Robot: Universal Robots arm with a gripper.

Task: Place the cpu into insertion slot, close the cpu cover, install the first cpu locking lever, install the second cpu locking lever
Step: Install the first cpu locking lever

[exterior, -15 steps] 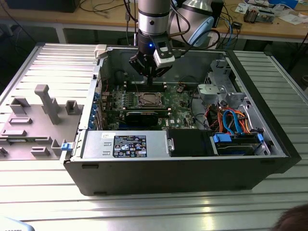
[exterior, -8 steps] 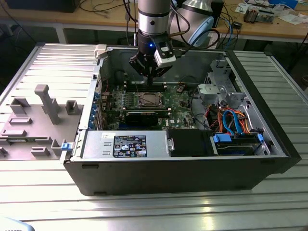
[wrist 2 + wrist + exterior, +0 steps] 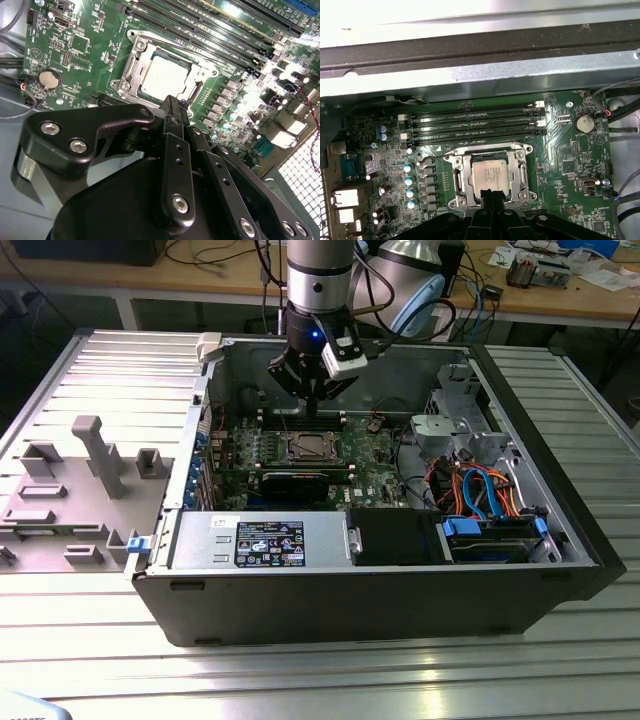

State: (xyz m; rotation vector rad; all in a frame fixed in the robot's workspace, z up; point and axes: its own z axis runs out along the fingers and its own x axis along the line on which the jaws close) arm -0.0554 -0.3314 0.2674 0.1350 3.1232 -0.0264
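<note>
Nearest in the exterior view is the ribbed metal worktop (image 3: 330, 680), and on it an open computer case (image 3: 380, 590) lying on its side. Along the case's near edge sit a grey power supply (image 3: 260, 540) with a label, a black drive bay (image 3: 395, 537) beside it, and a tangle of orange and blue cables (image 3: 480, 490) towards the exterior view's right. To the exterior view's left, outside the case, a grey plastic tray (image 3: 70, 490) with upright blocks rests on the worktop.

Further in lies the green circuit board (image 3: 370, 455), with a long black expansion card (image 3: 300, 480) across it. Just beyond that card is the insertion slot (image 3: 308, 447), and both wrist views look down into it: the cpu (image 3: 490, 174) sits flat in the slot, its silvery top face bare, with the silver metal rim around it. The cpu cover (image 3: 135, 65) lies shut flat over the chip, its window leaving the top face showing.

The claw (image 3: 312, 400) hangs just above the far edge of the slot, holding nothing; in the second wrist view its fingertips (image 3: 172, 107) look pressed together close to the cpu's edge. Past the slot run the long narrow memory slots (image 3: 475, 125), then the case's far wall. Beyond that stands a wooden bench (image 3: 560, 290) strewn with cables and papers.
</note>
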